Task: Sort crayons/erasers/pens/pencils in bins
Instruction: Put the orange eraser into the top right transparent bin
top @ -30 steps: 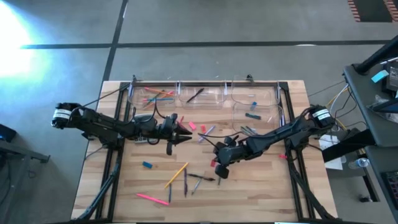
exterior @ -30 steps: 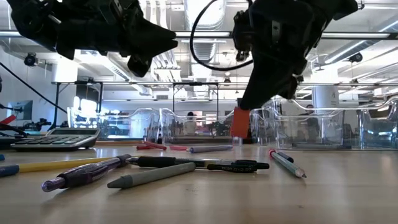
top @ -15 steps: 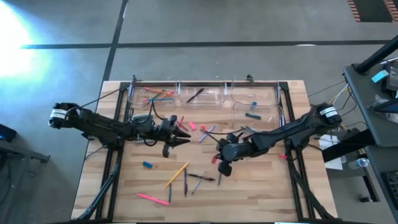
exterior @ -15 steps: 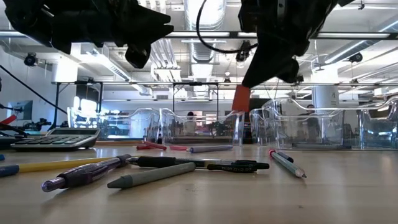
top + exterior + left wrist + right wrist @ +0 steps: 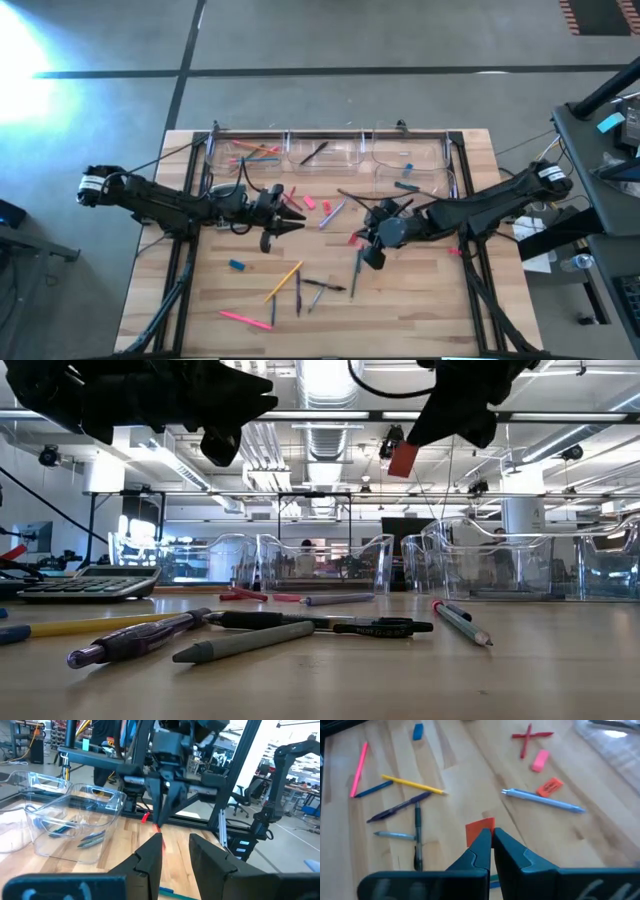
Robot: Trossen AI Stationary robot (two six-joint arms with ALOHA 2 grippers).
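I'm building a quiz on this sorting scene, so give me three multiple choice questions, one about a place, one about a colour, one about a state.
1. Where is the right gripper?
A. above mid-table
B. inside a bin
C. beside the calculator

2. What colour is the eraser it holds?
A. blue
B. red
C. green

3. How is the eraser placed?
A. lying on the table
B. resting in a bin
C. lifted clear of the table

Answers:
1 A: the high view shows it over the table's middle.
2 B: the right wrist view shows a red block.
3 C: the low view shows it hanging high above the table.
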